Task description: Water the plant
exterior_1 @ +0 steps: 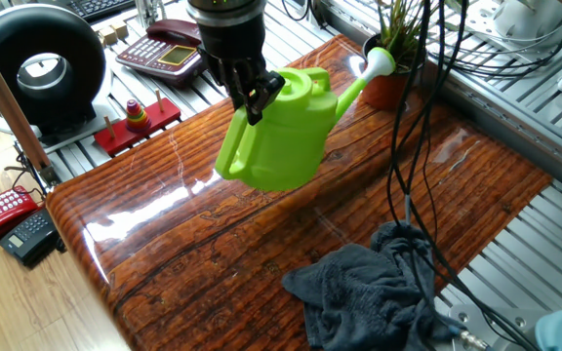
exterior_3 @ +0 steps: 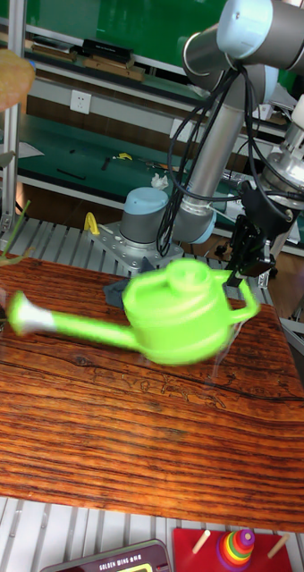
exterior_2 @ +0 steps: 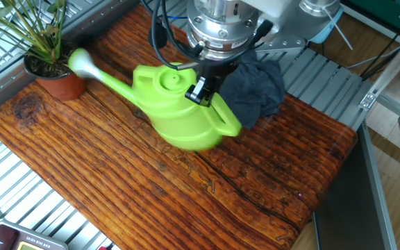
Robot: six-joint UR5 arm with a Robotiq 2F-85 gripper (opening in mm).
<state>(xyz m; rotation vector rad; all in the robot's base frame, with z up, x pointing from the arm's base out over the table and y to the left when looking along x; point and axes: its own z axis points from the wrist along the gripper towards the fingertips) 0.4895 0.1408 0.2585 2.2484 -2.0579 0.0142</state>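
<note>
The plant (exterior_2: 44,52) sits in its brown pot at a far corner of the wooden table (exterior_2: 117,187). Right beside it is the white tip of the spout of the green watering can (exterior_2: 182,107), which hangs in the air. The can's long spout points straight from the gripper (exterior_2: 201,90) toward the plant. The gripper is pinched tight on the can's handle. A gray cloth (exterior_2: 255,90) lies behind.

One plant (exterior_2: 45,42), one watering can (exterior_2: 179,111), one cloth (exterior_2: 255,90)
</note>
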